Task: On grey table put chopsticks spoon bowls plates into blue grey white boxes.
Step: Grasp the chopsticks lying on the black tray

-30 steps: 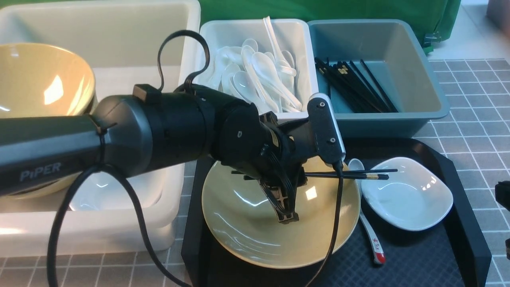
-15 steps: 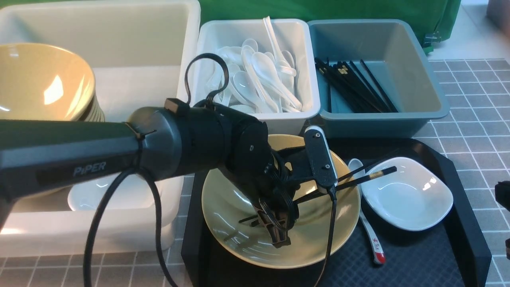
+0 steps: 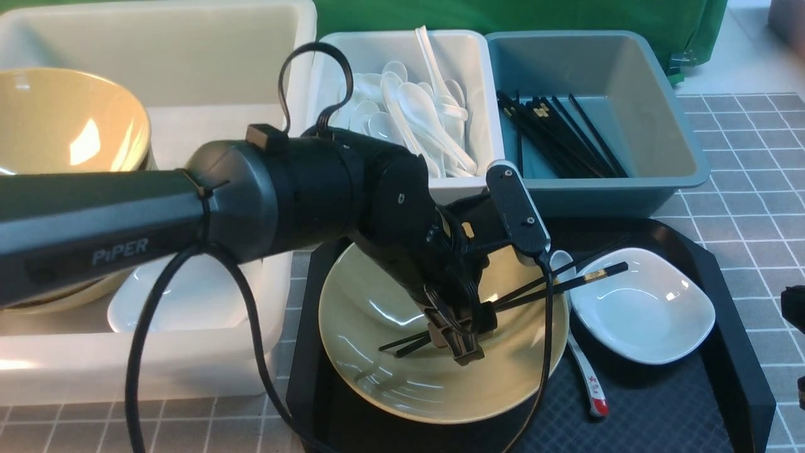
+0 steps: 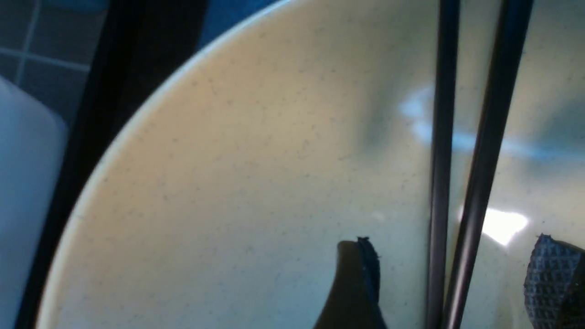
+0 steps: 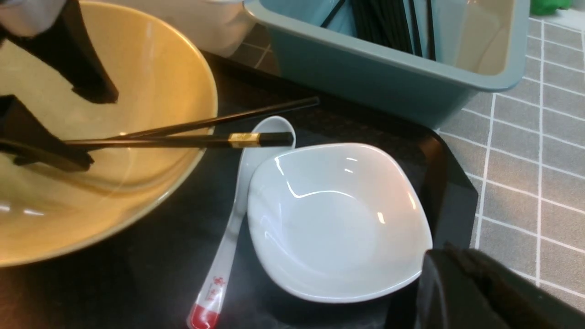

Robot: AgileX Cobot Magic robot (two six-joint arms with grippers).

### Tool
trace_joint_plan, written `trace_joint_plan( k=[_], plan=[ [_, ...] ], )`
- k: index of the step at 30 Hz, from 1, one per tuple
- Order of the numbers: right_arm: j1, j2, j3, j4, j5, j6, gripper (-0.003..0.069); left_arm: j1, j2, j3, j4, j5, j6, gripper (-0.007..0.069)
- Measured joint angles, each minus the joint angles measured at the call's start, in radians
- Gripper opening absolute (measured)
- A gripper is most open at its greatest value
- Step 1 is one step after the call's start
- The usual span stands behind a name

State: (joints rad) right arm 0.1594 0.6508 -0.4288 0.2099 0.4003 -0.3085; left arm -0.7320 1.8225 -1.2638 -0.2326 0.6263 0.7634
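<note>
While the left claw (image 4: 450, 274) hangs apart around the sticks (image 4: 441, 192), they cross the bowl (image 3: 371, 384); the right claw (image 5: 461, 283) is together.

Front view: green sheet (image 3: 553, 16) across top edge, clear clip (image 3: 682, 61) near its right end; upper right, pale surface (image 3: 732, 60) and, in the corner, a blurred dark object (image 3: 786, 25); bright reflections indicate lighting, source out of view.

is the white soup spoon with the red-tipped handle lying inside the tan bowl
No, the white soup spoon with the red-tipped handle lies outside the glossy tan bowl, on the black tray.
</note>
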Motion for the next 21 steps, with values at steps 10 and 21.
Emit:
trace_joint_plan(
  k=[10, 21],
  plan=[
    [0.0, 0.0, 0.0, 0.0, 0.0, 0.0, 0.0043, 0.0, 0.065, -0.002, 0.026, 0.0, 0.043, 0.0111],
    [0.0, 0.0, 0.0, 0.0, 0.0, 0.0, 0.0045, 0.004, 0.009, -0.01, 0.047, -0.004, 0.033, 0.0011]
  ],
)
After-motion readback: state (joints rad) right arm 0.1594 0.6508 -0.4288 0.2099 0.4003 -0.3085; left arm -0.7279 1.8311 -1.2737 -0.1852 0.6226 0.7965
